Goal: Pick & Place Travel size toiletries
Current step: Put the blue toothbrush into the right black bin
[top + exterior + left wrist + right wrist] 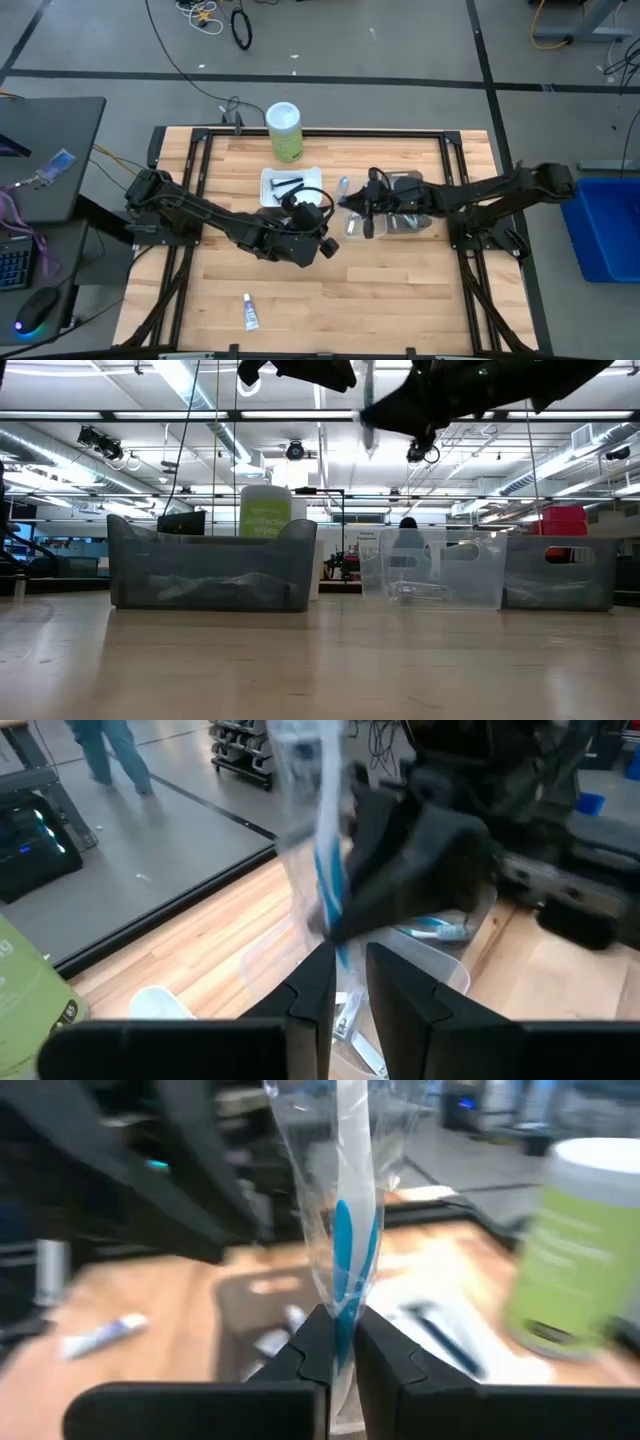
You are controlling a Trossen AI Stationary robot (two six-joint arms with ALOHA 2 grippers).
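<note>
A toothbrush with a white and blue handle, sealed in a clear wrapper (345,1230), stands upright in my right gripper (340,1345), which is shut on it above the table's middle (362,212). In the low view the toothbrush (368,420) hangs high above the trays. My left gripper (350,985) is close beside it (322,240), fingers a little apart. The wrapper's lower end shows between its fingertips, and I cannot tell whether they touch. A toothpaste tube (250,312) lies flat near the table's near edge. Dark razors lie in the white tray (290,187). My right gripper pinches the wrapped toothbrush between its two fingers at the lower part of the blue-and-white handle (345,1305). The toothbrush is lifted clear and stands upright, most of its length rising past the fingertips. The clear wrapper is loose and crinkled around it.
A green-and-white canister (284,130) stands at the far edge, behind the white tray. A clear tray (410,222) holding small items lies under my right arm, with a grey tray (405,185) beside it. Bare wood (400,300) stretches toward the near edge. People walk in the room beyond.
</note>
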